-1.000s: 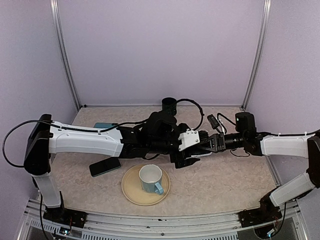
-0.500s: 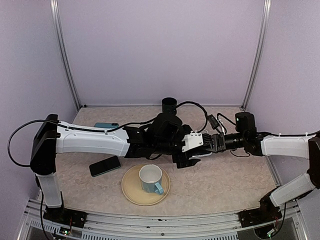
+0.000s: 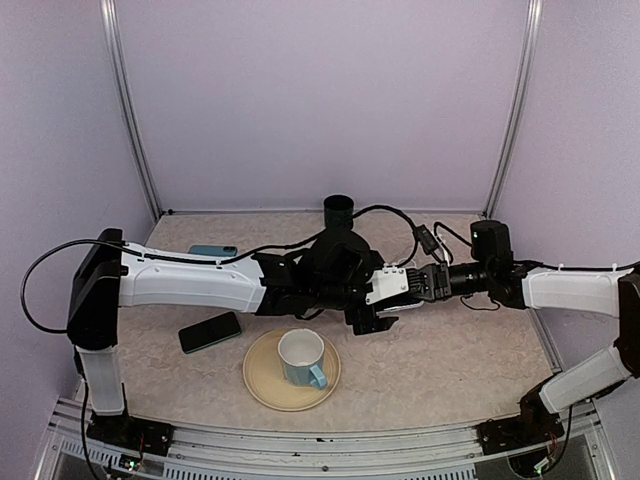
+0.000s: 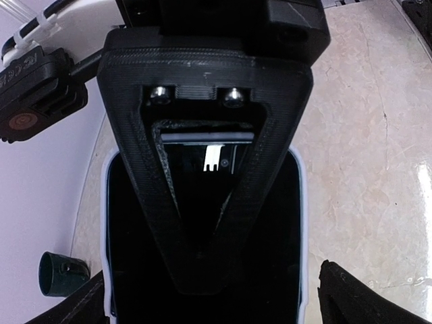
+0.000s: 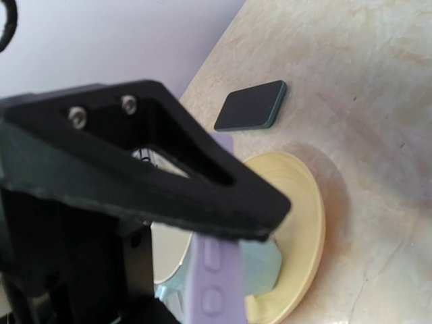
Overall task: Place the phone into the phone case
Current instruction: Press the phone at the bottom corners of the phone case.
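My two grippers meet above the table's middle. In the left wrist view the phone (image 4: 277,229), black screen up, lies inside the lilac-white rim of the phone case (image 4: 302,223). My left gripper (image 4: 202,270) is wide open around the phone. In the right wrist view my right gripper (image 5: 223,233) is shut on the lilac case's side edge (image 5: 219,287), where its buttons show. In the top view the left gripper (image 3: 370,312) and right gripper (image 3: 396,286) touch, and the phone and case are mostly hidden between them.
A yellow plate (image 3: 262,378) with a pale blue mug (image 3: 300,357) sits just in front of the grippers. A dark phone-like slab (image 3: 210,331) lies to the left of it, a teal one (image 3: 213,251) farther back. A black cup (image 3: 339,210) stands at the back wall.
The left gripper, still open around the phone and case, has shifted slightly to the right. The left arm has stretched further across. Nothing was let go.
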